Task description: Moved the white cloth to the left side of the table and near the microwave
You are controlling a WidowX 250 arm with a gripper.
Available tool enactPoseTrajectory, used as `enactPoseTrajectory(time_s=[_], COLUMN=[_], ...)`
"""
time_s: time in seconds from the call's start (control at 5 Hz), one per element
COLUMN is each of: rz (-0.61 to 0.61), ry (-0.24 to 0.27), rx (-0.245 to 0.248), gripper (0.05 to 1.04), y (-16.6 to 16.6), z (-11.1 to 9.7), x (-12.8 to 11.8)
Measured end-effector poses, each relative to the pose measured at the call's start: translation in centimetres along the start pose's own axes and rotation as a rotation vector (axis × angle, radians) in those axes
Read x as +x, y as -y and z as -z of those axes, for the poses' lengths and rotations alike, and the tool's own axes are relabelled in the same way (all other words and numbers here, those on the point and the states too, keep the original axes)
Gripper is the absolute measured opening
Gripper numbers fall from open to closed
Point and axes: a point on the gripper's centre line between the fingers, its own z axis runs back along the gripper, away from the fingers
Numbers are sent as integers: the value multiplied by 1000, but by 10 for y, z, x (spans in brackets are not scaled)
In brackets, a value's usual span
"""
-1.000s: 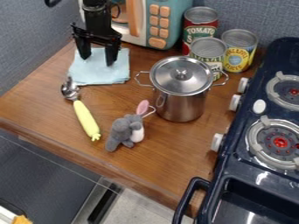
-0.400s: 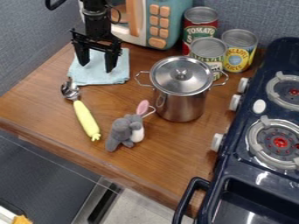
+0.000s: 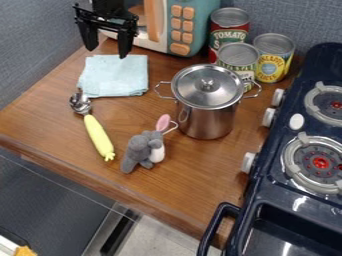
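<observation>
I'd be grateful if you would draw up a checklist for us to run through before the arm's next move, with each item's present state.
1. Cloth on the table's left side, near the microwave: ok.
2. Cloth spread flat: ok.
3. Pincer open, nothing held: ok.
4. Pincer lifted fully clear of the cloth: ok; one fingertip overlaps the cloth's far edge in this view, but it is well above it.
5. Scoop not touching the cloth: cannot tell; its metal end is right by the near left corner.
6. Lid seated on the pot: ok.
</observation>
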Motion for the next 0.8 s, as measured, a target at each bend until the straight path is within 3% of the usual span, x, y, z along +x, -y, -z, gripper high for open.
enactPoseTrajectory(time_s=[0.2, 0.8], rz=[9, 9], ry=[15, 15], rx=[4, 3], gripper=[999, 999], y=[1, 1], z=[-10, -10], x=[-7, -7])
